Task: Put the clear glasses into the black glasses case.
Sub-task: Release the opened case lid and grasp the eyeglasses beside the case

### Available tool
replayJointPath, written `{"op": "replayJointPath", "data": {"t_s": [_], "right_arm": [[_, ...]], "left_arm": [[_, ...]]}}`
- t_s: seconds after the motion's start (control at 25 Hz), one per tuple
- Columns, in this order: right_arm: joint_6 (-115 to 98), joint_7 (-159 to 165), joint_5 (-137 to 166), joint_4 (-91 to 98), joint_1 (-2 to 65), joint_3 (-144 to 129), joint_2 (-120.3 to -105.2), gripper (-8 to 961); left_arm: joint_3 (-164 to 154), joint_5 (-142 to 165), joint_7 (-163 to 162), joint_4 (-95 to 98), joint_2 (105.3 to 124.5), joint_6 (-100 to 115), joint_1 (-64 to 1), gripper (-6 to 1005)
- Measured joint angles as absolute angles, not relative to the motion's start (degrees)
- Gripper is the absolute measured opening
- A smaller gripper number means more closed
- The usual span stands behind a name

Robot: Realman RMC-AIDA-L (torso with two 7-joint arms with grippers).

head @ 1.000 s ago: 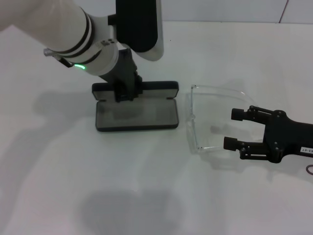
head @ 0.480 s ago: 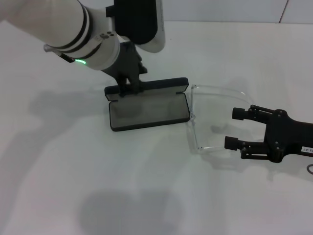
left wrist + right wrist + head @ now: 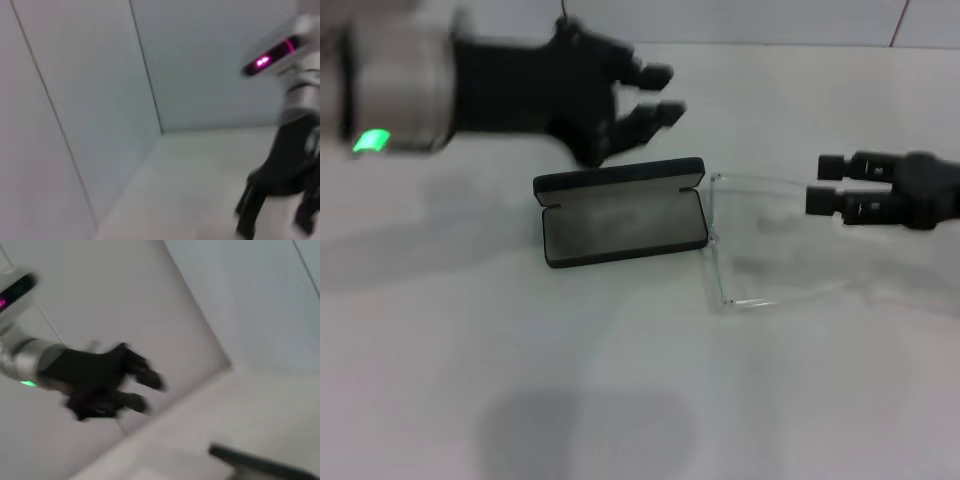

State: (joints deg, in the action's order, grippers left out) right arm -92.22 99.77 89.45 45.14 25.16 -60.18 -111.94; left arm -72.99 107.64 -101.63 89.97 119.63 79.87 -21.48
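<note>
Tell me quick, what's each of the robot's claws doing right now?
Left gripper: jaws open, holding nothing, raised behind the open black glasses case.
Right gripper: jaws open, empty, hovering by the clear glasses.

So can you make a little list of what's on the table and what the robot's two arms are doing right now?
case: oblong black hard-shell glasses case, open, grey lining up, empty
glasses: clear plastic wraparound glasses, on the white table right beside the case, not inside
left tool: black left tool, raised above and behind the case, fingers apart, holding nothing
right tool: black right tool, above the far end of the glasses, fingers spread, holding nothing
task: not yet done
</note>
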Motion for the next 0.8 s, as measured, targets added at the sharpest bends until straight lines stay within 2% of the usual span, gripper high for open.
{"op": "replayJointPath", "data": {"t_s": [0.16, 0.28, 0.36, 0.48, 0.6, 0.8], "right_arm": [[-93.04, 123.73, 101.38, 56.86, 30.71, -60.06, -109.53, 853], [-96.61, 139.85, 110.39, 60.76, 38.05, -59.67, -106.92, 853], [-100.71, 148.01, 114.91, 59.79, 43.37, -59.56, -104.74, 852], [-104.47, 154.93, 120.30, 56.09, 50.27, -59.48, -103.17, 849], [-104.77, 158.71, 125.86, 52.27, 56.60, -59.44, -103.42, 847], [-102.31, 161.52, 134.43, 43.19, 64.35, -59.42, -106.08, 842]], "left_arm": [[-72.63, 90.38, -86.44, 85.62, 119.76, 79.66, -11.16, 276], [-72.58, 79.98, -76.37, 80.76, 119.77, 79.62, -4.74, 275], [-72.42, 76.81, -72.46, 77.81, 119.81, 79.52, -2.66, 275], [-72.22, 74.79, -67.11, 73.08, 119.71, 79.84, -0.39, 276], [-71.48, 74.29, -60.52, 67.84, 119.50, 81.97, 1.37, 276], [-66.90, 76.56, -55.01, 54.23, 118.92, 88.69, -0.87, 276]]}}
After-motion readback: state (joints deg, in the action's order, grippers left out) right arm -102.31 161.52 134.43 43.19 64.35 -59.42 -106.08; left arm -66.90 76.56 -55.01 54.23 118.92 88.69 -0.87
